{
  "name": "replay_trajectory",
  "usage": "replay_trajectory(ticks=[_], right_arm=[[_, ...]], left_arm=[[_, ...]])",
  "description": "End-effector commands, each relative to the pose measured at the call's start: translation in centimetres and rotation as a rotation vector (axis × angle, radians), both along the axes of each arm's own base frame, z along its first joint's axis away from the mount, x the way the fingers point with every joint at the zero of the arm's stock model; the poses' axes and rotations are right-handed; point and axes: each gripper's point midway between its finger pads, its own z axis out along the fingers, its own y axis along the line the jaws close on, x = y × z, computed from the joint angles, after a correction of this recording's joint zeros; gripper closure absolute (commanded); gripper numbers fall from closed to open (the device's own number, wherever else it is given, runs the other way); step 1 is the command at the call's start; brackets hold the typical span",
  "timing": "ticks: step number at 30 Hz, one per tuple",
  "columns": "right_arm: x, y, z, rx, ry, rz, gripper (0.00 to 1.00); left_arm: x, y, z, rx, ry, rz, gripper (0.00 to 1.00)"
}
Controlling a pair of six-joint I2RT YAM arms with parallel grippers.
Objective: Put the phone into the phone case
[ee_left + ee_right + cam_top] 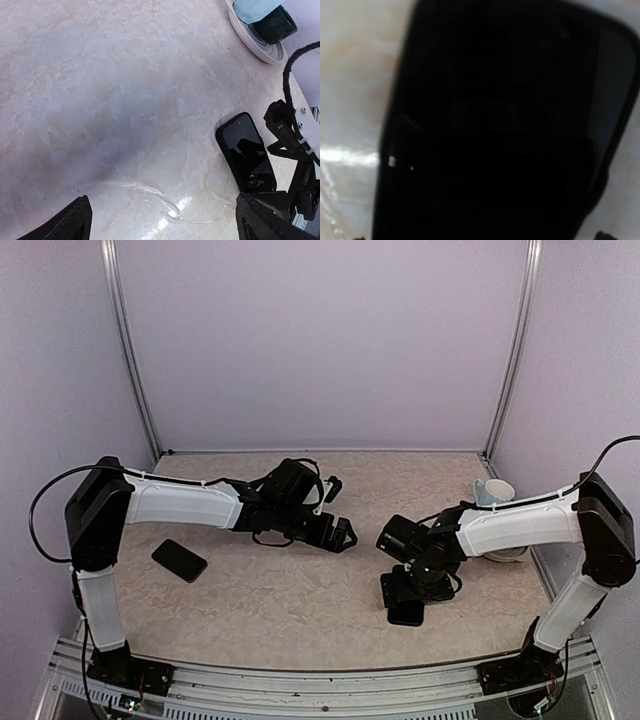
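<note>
Right gripper (405,590), jaws wide, hovers over the phone (243,146) near the front edge of the table (300,625), probably to grasp it; left gripper (345,535) gapes empty.

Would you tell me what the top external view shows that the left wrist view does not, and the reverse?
Only the top external view: a second black slab on the table beside the left arm, and both arms whole. Only the left wrist view: the glossy, reflective face of the black slab by the right arm, mostly covered from above. Both: that slab, the mug on its plate, the marbled tabletop.
</note>
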Motion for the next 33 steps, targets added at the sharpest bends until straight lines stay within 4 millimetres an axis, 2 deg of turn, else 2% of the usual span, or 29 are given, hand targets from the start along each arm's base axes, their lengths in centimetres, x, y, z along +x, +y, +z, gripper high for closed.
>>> replay_trajectory(ticks=[1,6,10,12,16,20,23,27,33], right_arm=[[-0.6,-0.4,-1.0,-0.028,0.014,-0.033,0.01],[-0.2,1.3,-1.8,0.055,0.014,-0.001,0.01],[0.4,1.0,-2.6,0.007,0.027,0.007,0.01],[0.5,0.9,-2.8,0.017,0.024,0.007,0.1],[1.2,-0.3,-1.9,0.035,-0.018,-0.013,0.37],[3.6,-2.5,-1.2,0.01,-0.073,-0.007,0.39],[5.9,-4.1,-1.2,-0.012,-0.116,0.018,0.4],[8.8,-5.8,-1.4,-0.015,-0.137,0.036,0.41],[12.0,-7.0,-1.3,0.026,-0.161,0.053,0.42]], left_arm=[[0.4,0.5,0.7,0.004,-0.03,0.008,0.01],[0.5,0.5,0.6,0.005,-0.031,0.004,0.01],[0.4,0.5,0.2,0.012,-0.023,0.0,0.01],[0.4,0.5,0.0,0.018,-0.021,-0.001,0.01],[0.6,0.9,0.0,0.031,-0.033,0.008,0.01],[1.4,1.3,0.2,0.021,-0.031,0.038,0.01],[2.7,2.8,0.4,0.029,-0.045,0.116,0.01],[4.6,5.8,1.3,0.052,-0.084,0.225,0.01],[6.8,9.8,1.2,0.088,-0.077,0.327,0.01]])
